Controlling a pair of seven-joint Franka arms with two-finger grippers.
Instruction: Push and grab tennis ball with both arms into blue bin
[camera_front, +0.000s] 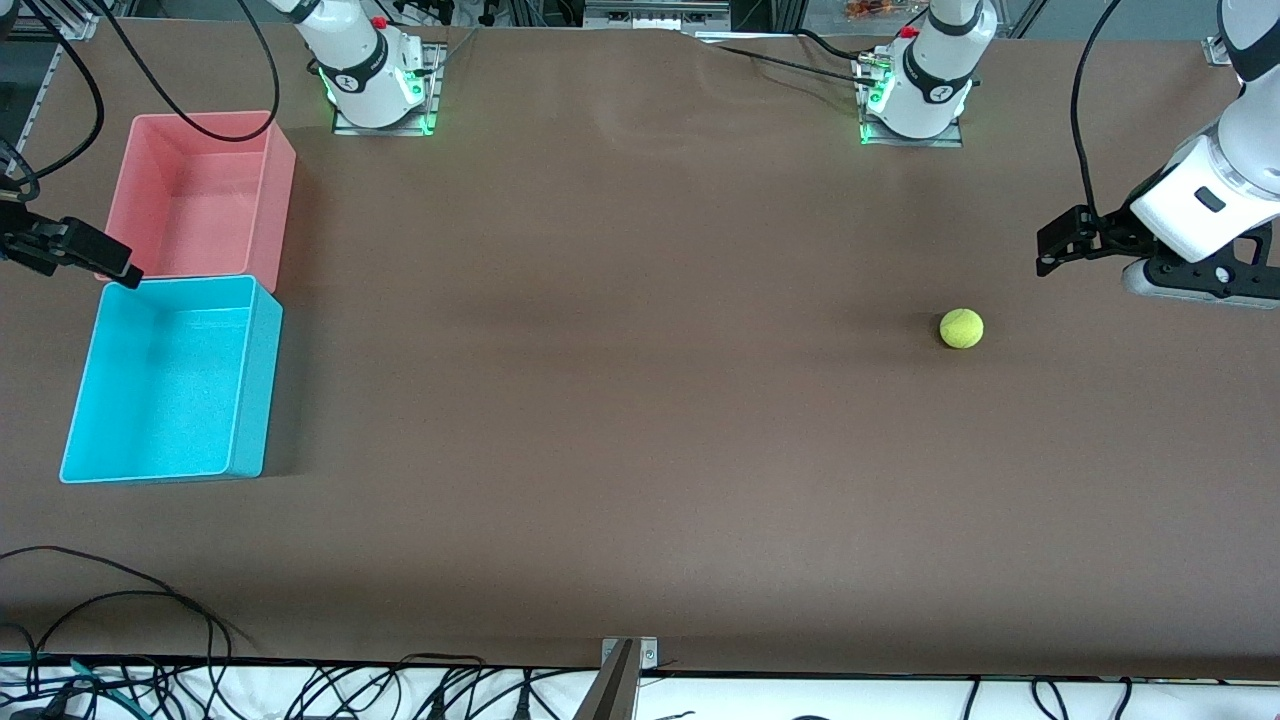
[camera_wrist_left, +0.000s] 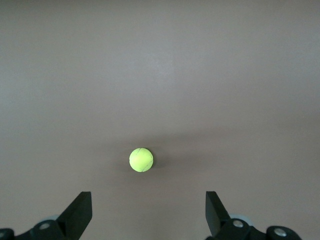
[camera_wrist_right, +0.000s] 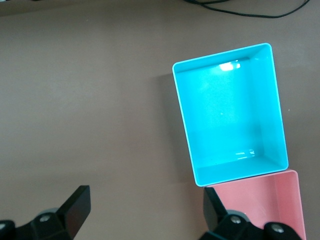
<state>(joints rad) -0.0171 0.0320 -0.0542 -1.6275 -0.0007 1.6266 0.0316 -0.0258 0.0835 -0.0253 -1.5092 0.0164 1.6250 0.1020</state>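
Observation:
The tennis ball (camera_front: 961, 328) lies on the brown table toward the left arm's end; it also shows in the left wrist view (camera_wrist_left: 141, 160). My left gripper (camera_front: 1050, 248) is open and empty in the air beside the ball, with the ball ahead of its fingers (camera_wrist_left: 80, 210). The blue bin (camera_front: 250, 390) stands empty at the right arm's end and also shows in the right wrist view (camera_wrist_right: 230, 120). My right gripper (camera_front: 85, 262) is open and empty in the air, over the spot where the blue bin meets the pink bin; it also shows in its wrist view (camera_wrist_right: 145, 197).
A pink bin (camera_front: 200, 200), empty, stands against the blue bin, farther from the front camera; it also shows in the right wrist view (camera_wrist_right: 260, 200). The two arm bases (camera_front: 380, 80) (camera_front: 915, 95) stand along the table's edge farthest from the camera. Black cables (camera_front: 120, 600) lie at the near edge.

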